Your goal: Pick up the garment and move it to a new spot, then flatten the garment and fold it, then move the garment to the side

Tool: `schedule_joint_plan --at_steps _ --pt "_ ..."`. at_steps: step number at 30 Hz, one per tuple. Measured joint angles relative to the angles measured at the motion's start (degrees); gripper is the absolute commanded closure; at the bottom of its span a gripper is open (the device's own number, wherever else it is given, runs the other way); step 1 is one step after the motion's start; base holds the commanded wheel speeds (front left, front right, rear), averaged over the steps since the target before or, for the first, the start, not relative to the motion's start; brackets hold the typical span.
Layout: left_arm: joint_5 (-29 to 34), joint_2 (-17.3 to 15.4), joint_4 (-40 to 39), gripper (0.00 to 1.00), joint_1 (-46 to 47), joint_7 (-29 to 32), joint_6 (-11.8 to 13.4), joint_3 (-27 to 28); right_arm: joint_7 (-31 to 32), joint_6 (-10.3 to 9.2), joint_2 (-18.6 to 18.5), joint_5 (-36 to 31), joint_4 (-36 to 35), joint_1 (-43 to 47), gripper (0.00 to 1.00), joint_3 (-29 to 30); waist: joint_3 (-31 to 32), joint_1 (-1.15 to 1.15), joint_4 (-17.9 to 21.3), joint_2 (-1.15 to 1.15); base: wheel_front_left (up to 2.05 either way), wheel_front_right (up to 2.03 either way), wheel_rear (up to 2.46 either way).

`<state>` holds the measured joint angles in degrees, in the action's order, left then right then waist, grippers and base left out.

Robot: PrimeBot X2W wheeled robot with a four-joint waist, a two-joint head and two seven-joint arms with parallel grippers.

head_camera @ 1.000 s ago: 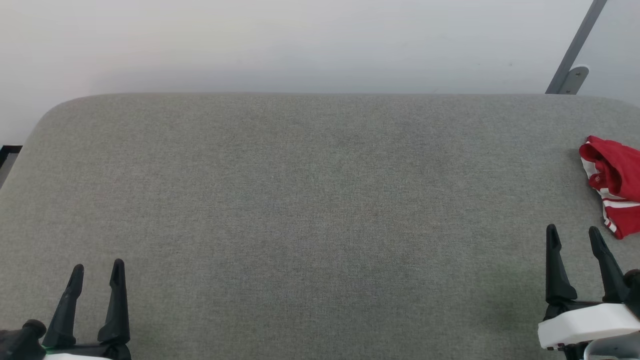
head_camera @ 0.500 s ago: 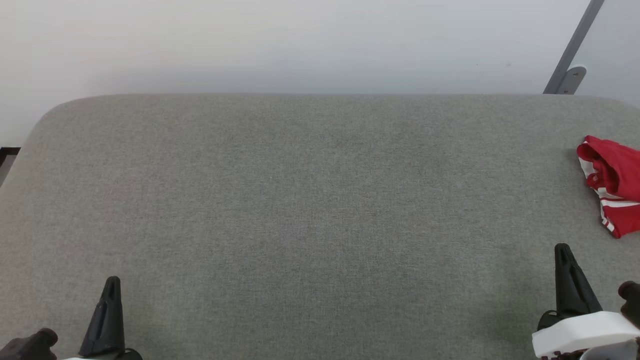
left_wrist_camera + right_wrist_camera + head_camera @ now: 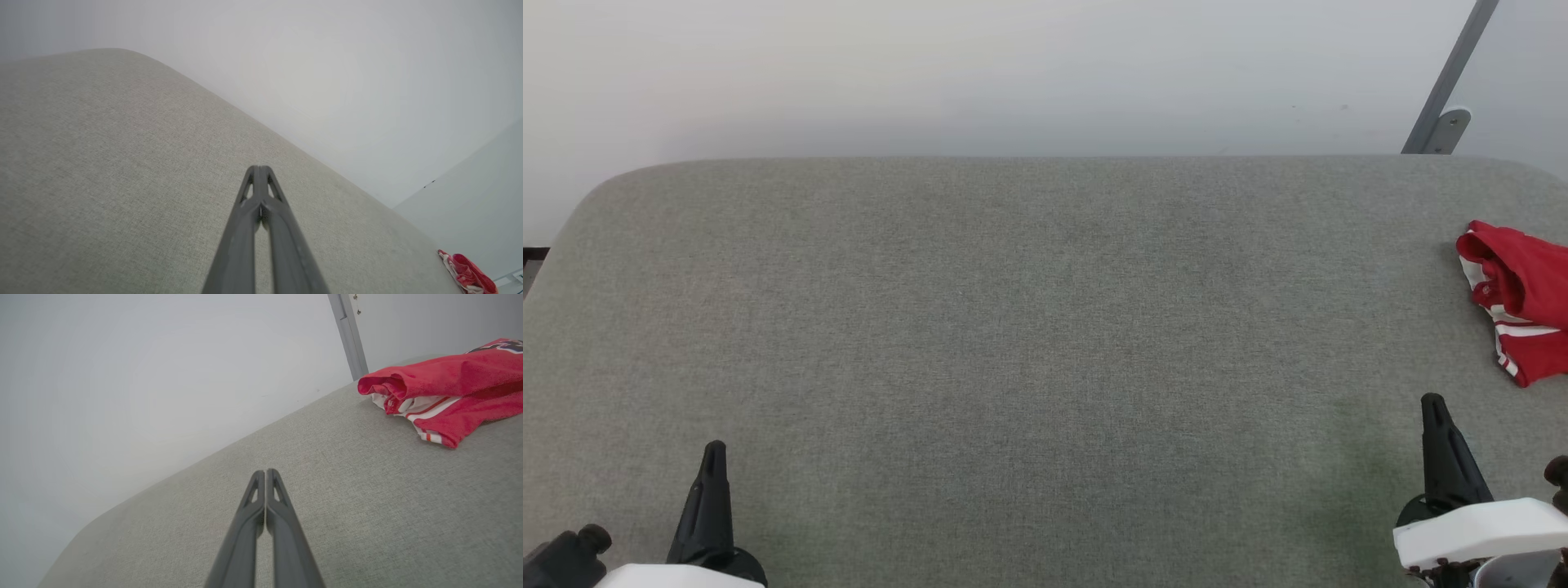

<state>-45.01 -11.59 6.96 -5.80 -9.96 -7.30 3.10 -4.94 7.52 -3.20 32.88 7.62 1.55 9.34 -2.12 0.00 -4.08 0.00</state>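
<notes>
Red garment (image 3: pixel 1525 282) on grey upholstery (image 3: pixel 1029 327)

Garment (image 3: pixel 457 381) soft cloth; table (image 3: pixel 1013 327) matt woven fabric

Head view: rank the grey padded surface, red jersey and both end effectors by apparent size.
1. grey padded surface
2. red jersey, though cut off by the frame edge
3. left end effector and right end effector: alike, not ranked; both partly out of frame
</notes>
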Motion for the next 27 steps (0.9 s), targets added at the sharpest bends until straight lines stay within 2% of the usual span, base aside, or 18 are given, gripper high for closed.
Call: schedule_joint_plan --at_steps 27 --pt "-16.96 2.70 2.46 1.00 3.94 5.47 0.00 0.73 4.02 -0.01 0.07 21.06 2.19 -2.72 1.00 -1.05 0.50 0.00 1.05 0.00 0.00 0.00 0.00"
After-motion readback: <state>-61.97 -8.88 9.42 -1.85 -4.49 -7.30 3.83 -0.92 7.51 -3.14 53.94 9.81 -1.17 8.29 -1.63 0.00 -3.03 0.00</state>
